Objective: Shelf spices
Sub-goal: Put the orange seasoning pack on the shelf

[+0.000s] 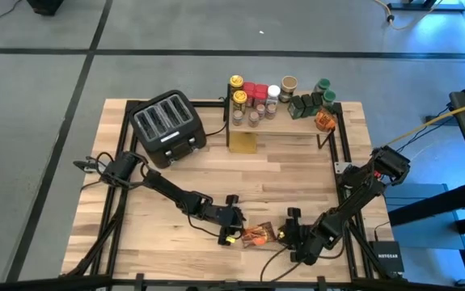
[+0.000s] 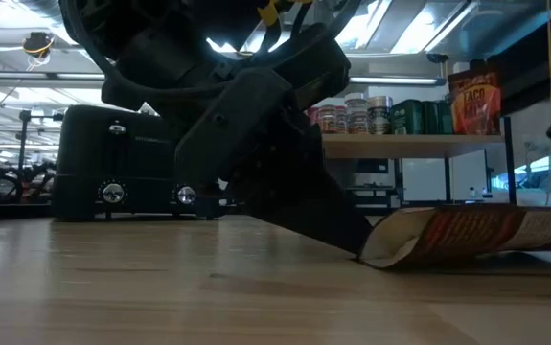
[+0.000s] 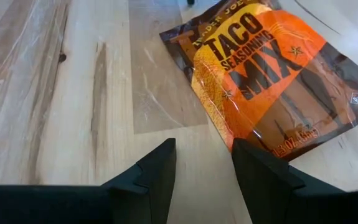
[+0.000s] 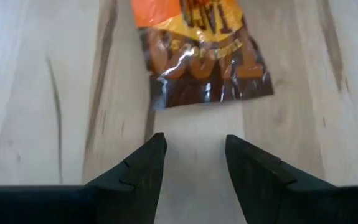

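Observation:
An orange-brown taco seasoning packet (image 1: 257, 236) lies flat on the tabletop near the front edge; its left end (image 2: 382, 247) curls up a little. My left gripper (image 3: 203, 155) stands open at that end, slanting down, one finger over the packet's corner. My right gripper (image 4: 194, 155) is open on the packet's other side, a short way off the packet (image 4: 197, 56), with bare wood between its fingers. The shelf (image 1: 285, 128) stands at the far edge with jars and tins (image 1: 256, 101) and another packet (image 1: 323, 121) on it. My left gripper has one fingertip (image 3: 253, 162) at the packet's near corner (image 3: 231, 140), slanting down from the table's left. In the low view that fingertip meets the curled-up end (image 2: 369, 251). I cannot tell whether it touches. Nothing is between the fingers.
A black four-slot toaster (image 1: 167, 125) stands at the far left beside the shelf. A tan square (image 1: 243, 144) lies under the shelf's left end. Bare wood (image 1: 281, 182) stretches between the shelf and the grippers. A black box (image 1: 387, 257) sits off the table's right front corner.

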You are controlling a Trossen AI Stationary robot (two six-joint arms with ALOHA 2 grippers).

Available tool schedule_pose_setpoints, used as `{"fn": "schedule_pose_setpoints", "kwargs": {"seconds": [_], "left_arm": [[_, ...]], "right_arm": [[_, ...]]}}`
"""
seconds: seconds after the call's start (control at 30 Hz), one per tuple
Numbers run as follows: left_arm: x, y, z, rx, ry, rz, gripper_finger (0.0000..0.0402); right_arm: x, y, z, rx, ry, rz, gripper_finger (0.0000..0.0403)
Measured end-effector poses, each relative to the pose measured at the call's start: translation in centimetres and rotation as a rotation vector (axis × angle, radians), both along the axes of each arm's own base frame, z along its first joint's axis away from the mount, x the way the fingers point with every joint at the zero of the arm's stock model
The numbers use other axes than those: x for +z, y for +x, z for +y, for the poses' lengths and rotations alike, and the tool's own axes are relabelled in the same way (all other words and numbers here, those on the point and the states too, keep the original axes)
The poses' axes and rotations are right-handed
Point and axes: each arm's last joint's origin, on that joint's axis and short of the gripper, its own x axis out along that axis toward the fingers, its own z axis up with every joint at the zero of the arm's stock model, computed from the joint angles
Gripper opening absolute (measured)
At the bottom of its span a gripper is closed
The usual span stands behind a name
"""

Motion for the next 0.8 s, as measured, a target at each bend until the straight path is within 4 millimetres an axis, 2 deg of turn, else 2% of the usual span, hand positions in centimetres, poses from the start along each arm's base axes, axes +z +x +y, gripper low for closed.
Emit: {"fn": "schedule_pose_setpoints", "kwargs": {"seconds": [0.1, 0.4, 0.67, 0.8], "left_arm": [[0.0, 0.0, 0.0, 0.000, -0.001, -0.002, 0.0153], [0.1, 0.1, 0.0, -0.001, -0.007, -0.016, 0.0153], [0.1, 0.1, 0.0, -0.001, -0.010, -0.022, 0.0153], [0.1, 0.1, 0.0, -0.001, -0.009, -0.022, 0.0153]], "right_arm": [[0.5, 0.3, 0.4, 0.027, -0.019, -0.001, 0.0177], [1.0, 1.3, 1.1, 0.033, -0.079, -0.157, 0.0177], [-0.9, 1.7, 1.2, 0.058, -0.197, -0.173, 0.0177], [-0.7, 2.2, 1.6, 0.059, -0.271, -0.214, 0.0146]]}}
